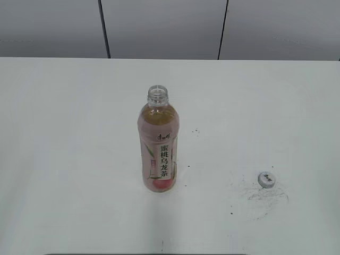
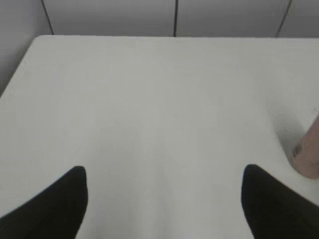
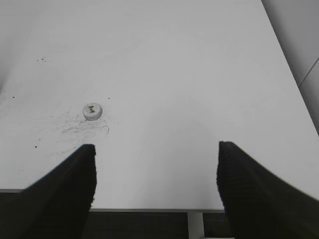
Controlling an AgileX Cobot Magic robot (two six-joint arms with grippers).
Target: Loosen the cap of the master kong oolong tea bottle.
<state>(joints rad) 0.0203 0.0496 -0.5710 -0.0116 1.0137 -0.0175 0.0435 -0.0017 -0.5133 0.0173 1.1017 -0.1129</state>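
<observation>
The master kong oolong tea bottle (image 1: 159, 141) stands upright in the middle of the white table, its neck open with no cap on it. Only its pink base edge shows in the left wrist view (image 2: 310, 157). The small white cap (image 1: 266, 179) lies flat on the table to the right of the bottle, and it also shows in the right wrist view (image 3: 92, 111). My left gripper (image 2: 164, 199) is open and empty over bare table, left of the bottle. My right gripper (image 3: 155, 184) is open and empty at the table's near edge, right of the cap. Neither gripper shows in the exterior view.
Grey scuff marks (image 1: 260, 199) and dark specks surround the cap. The table's near edge (image 3: 149, 209) lies under my right gripper. A panelled grey wall (image 1: 164, 26) runs behind the table.
</observation>
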